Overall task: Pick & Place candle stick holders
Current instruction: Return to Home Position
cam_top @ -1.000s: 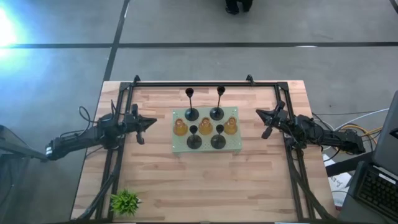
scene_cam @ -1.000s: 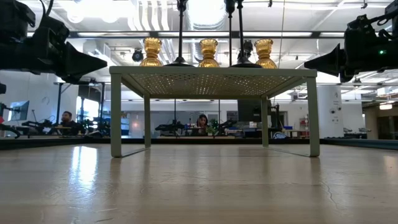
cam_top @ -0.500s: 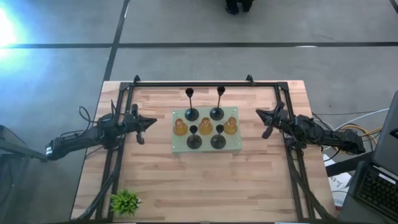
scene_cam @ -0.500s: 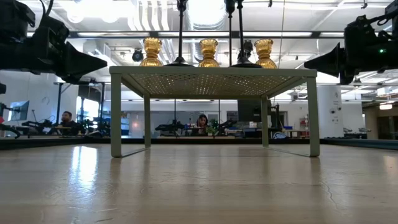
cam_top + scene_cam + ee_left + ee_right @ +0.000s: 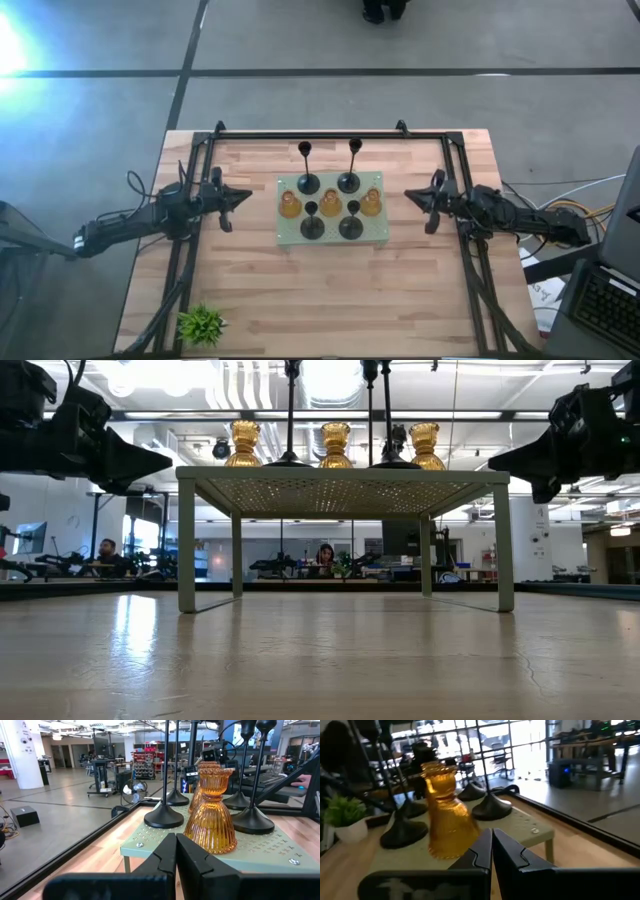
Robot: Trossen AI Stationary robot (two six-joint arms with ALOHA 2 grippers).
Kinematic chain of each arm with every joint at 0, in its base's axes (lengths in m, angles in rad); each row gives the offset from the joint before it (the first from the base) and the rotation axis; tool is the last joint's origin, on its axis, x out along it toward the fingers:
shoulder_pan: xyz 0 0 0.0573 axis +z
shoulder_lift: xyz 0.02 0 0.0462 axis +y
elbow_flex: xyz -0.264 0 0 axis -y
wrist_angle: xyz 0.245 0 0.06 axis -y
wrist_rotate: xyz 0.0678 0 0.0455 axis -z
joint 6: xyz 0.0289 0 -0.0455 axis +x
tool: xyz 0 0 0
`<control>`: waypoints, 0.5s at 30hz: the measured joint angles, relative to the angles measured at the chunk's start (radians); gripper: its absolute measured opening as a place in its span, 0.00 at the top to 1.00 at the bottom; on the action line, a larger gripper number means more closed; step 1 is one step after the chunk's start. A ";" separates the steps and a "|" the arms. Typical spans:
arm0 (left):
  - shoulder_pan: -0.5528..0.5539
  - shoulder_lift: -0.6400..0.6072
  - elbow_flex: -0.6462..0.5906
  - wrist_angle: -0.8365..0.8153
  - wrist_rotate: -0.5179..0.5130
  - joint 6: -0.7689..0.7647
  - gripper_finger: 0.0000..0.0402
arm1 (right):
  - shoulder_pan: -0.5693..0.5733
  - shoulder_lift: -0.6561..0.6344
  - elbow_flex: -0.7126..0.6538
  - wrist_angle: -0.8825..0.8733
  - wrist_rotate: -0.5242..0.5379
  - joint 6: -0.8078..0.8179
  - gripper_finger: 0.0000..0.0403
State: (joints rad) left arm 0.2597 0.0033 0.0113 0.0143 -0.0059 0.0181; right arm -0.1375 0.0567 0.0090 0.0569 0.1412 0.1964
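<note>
All seven candle stick holders [image 5: 331,205] stand on the pale green perforated board [image 5: 376,238], which sits at the middle of the wooden surface [image 5: 330,300]. The three amber holders [image 5: 336,444] form one row across the board's middle, upright and apart from each other. The far black holders [image 5: 308,183] stand as a pair behind that row, and the near black holders [image 5: 311,227] as a pair in front of it, their round bases flat on the board. From table height the board shows as a low shelf raised on four legs — the thin black stems run up out of the picture's top.

The left gripper [image 5: 247,196] hangs above the surface just off the board's left edge, pointing at it and touching nothing. Its fingers [image 5: 162,855] are pressed together with nothing between them; one amber holder stands close ahead in its wrist view.

The right gripper [image 5: 408,192] hangs the same way off the board's right edge, also clear of it, its fingers [image 5: 507,852] closed tip to tip and empty.

A small green plant [image 5: 201,323] stands at the surface's near left corner, well apart from the board.
</note>
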 joint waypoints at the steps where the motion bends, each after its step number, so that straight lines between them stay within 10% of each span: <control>1: 0.000 0.000 0.000 0.000 0.000 0.000 0.97 | 0.000 0.005 0.000 0.001 -0.010 -0.005 0.98; 15: 0.000 0.000 0.000 0.000 0.000 0.000 0.97 | 0.000 0.031 0.000 0.000 -0.011 -0.039 0.98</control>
State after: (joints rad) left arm 0.2598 0.0036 0.0113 0.0143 -0.0055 0.0181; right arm -0.1375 0.0872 0.0090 0.0572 0.1299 0.1570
